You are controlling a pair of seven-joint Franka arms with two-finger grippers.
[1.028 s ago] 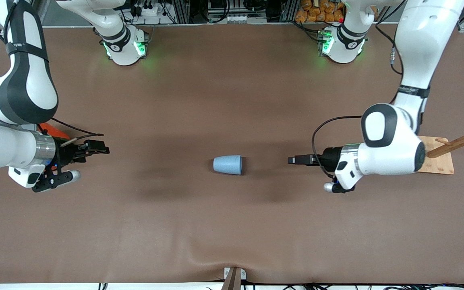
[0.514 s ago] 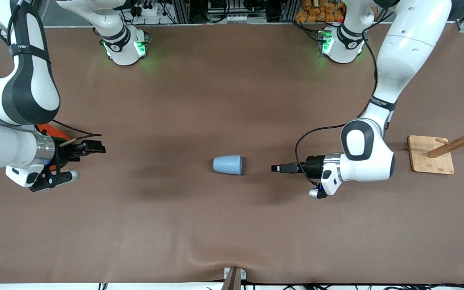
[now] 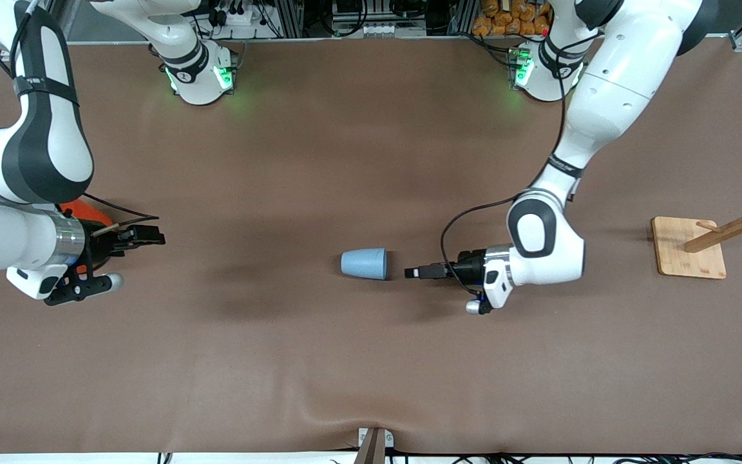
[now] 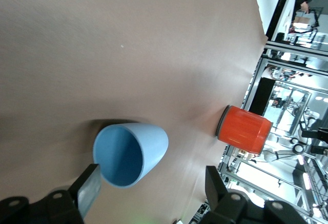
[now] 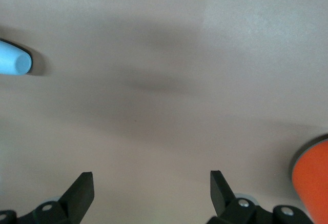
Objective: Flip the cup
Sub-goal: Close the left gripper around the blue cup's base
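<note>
Facing the cup (image 3: 364, 263) on its side — left gripper (image 3: 413, 272), fingers (image 4: 91, 194) spread

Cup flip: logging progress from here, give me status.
Left gripper open, low beside the cup, aimed at its mouth. Right gripper open, waiting at its end by the orange can. Cup on its side, untouched. Nothing between.

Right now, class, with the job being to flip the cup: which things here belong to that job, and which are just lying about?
Belongs to the job:
cup, lying on its side
left gripper, open, beside the cup's mouth

Just lying about:
orange-red can
wooden rack
right gripper, open, waiting
</note>
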